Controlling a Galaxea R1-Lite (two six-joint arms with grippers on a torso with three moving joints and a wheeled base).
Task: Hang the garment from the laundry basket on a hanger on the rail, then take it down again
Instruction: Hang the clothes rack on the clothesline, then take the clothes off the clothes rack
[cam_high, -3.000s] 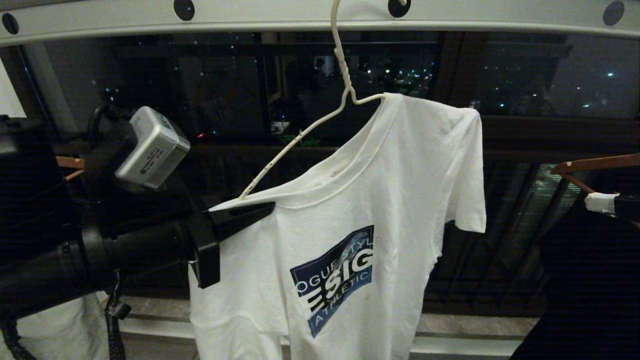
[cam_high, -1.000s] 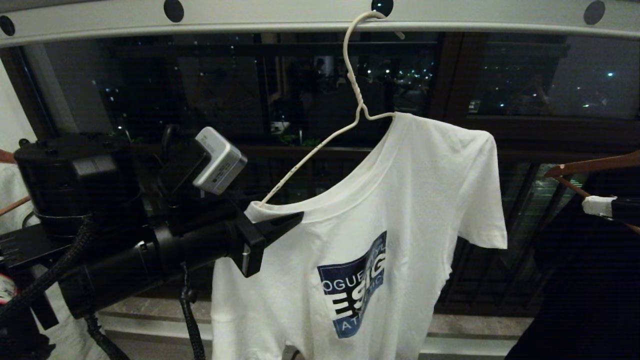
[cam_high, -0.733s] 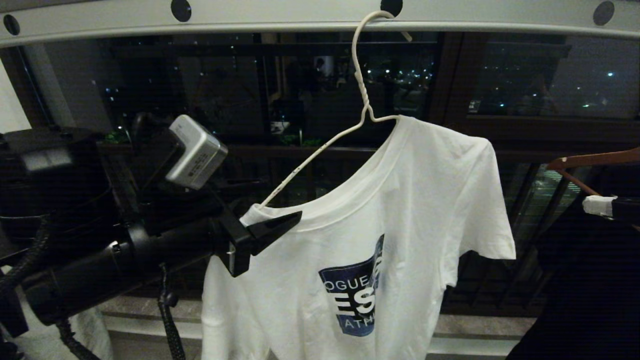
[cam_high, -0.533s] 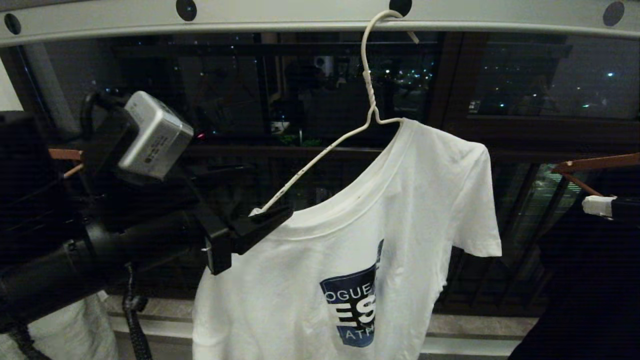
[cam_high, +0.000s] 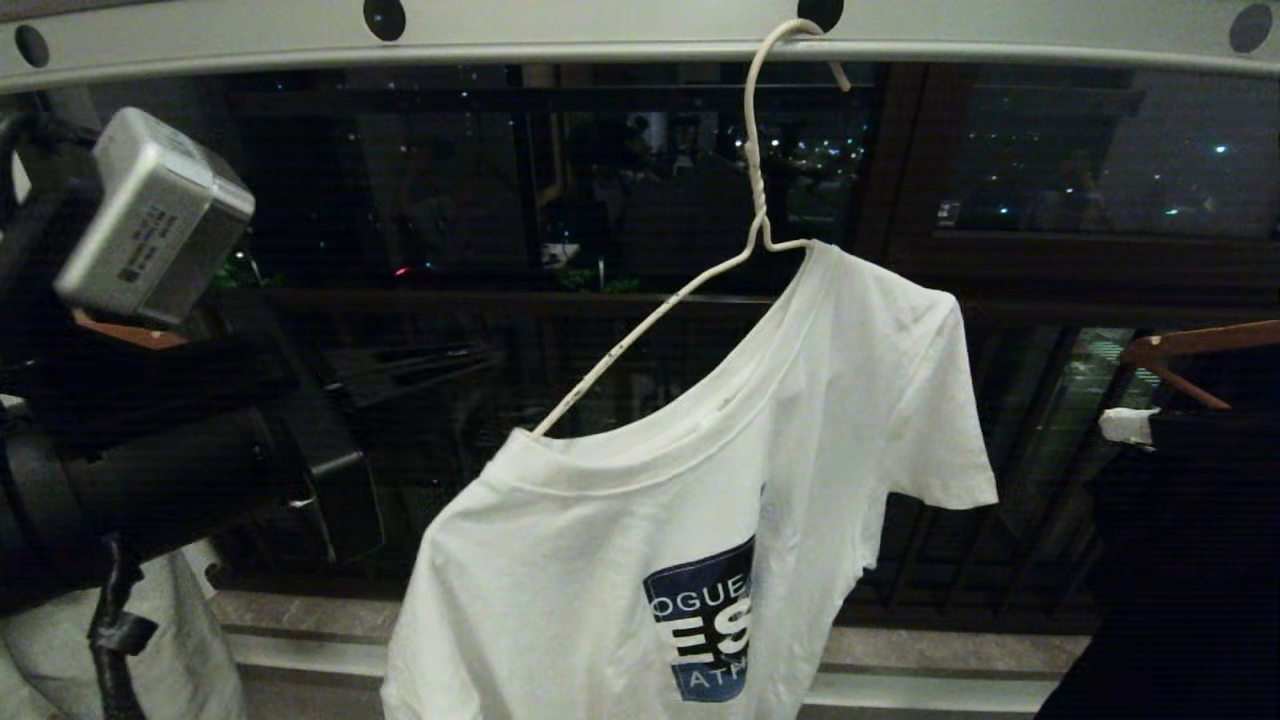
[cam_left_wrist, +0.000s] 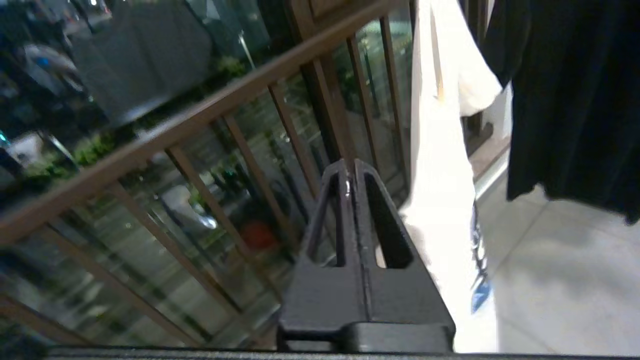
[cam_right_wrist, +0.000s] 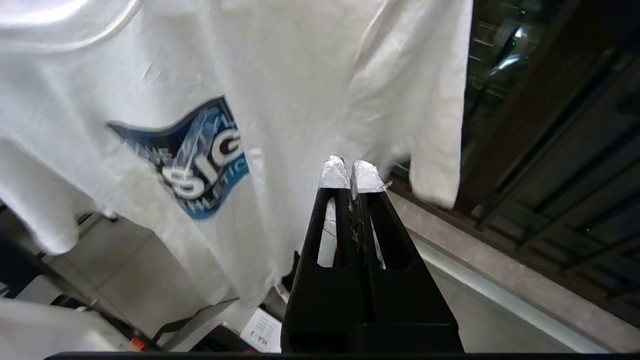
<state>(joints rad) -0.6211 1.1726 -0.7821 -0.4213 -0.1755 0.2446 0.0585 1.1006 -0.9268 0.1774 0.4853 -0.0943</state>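
Garment (cam_high: 700, 520) hangs on hanger (cam_high: 700, 280) hooked on rail (cam_high: 600, 35).

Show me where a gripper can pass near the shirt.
Free: under the rail, between the left gripper and the hanger's bare arm. Crowded: right of the T-shirt's sleeve, by the black garment on its wooden hanger.
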